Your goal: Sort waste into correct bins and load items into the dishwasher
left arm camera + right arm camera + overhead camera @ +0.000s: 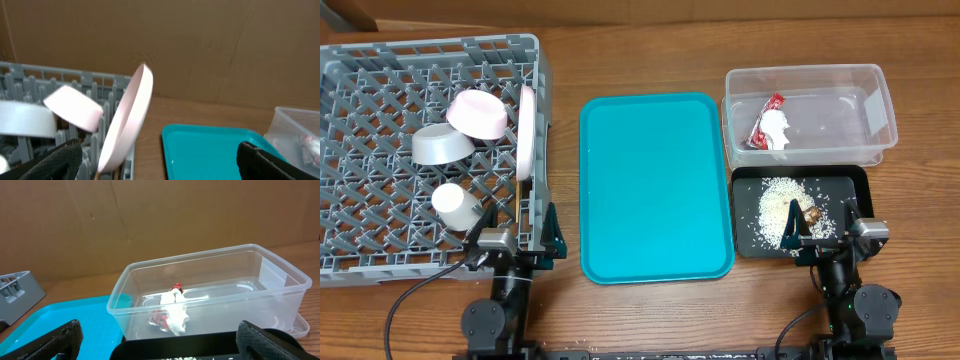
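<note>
The grey dish rack (pixel 380 60) holds the white plate (pixel 527 130) on edge, the pink-outside dish (pixel 477 113), the grey-white bowl (pixel 442 145) and the white cup (pixel 455 204). A chopstick end (pixel 523 190) shows below the plate. The red-and-white wrapper (pixel 769 125) lies in the clear tub (pixel 875 85). Rice (pixel 775 205) and a brown scrap (pixel 812 214) lie in the black tray (pixel 850 185). My left gripper (pixel 518 240) is open and empty by the rack's front right corner. My right gripper (pixel 828 240) is open and empty at the black tray's front edge. The plate (pixel 127 120) and wrapper (pixel 172 311) also show in the wrist views.
The teal serving tray (pixel 655 185) lies between the rack and the bins, with nothing on it. A cardboard wall stands behind the table in both wrist views. Bare wooden table (pixel 650 50) runs along the back and front.
</note>
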### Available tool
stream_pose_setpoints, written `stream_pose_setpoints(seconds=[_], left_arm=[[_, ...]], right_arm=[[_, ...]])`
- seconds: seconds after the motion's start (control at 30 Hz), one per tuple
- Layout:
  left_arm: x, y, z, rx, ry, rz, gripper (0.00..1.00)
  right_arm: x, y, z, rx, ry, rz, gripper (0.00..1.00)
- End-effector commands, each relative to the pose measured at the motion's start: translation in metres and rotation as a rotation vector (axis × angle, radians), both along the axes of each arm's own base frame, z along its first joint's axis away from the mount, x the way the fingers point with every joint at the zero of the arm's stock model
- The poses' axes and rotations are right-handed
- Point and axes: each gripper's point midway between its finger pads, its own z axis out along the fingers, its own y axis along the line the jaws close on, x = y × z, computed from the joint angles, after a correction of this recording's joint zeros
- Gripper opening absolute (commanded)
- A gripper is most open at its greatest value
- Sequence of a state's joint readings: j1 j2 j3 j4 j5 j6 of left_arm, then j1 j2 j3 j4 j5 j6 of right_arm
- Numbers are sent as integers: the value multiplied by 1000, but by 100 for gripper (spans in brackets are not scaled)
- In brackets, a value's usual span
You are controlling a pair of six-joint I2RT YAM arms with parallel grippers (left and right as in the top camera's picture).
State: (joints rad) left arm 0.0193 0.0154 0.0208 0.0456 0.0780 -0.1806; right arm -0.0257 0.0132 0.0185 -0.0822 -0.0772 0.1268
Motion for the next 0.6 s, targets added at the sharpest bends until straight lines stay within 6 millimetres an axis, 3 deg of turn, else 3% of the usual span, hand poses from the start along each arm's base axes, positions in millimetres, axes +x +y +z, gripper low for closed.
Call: stream_pose_setpoints(seconds=[0.0, 0.07, 0.57], left_arm=[[0, -2, -17, 33, 50, -8, 100], [0, 0, -34, 29, 120, 1, 100], [0, 0, -35, 29, 123, 4, 100]], right_arm=[[0, -2, -3, 0, 0, -13, 100], [0, -2, -3, 0, 0, -13, 100], [0, -2, -3, 0, 0, -13, 100]])
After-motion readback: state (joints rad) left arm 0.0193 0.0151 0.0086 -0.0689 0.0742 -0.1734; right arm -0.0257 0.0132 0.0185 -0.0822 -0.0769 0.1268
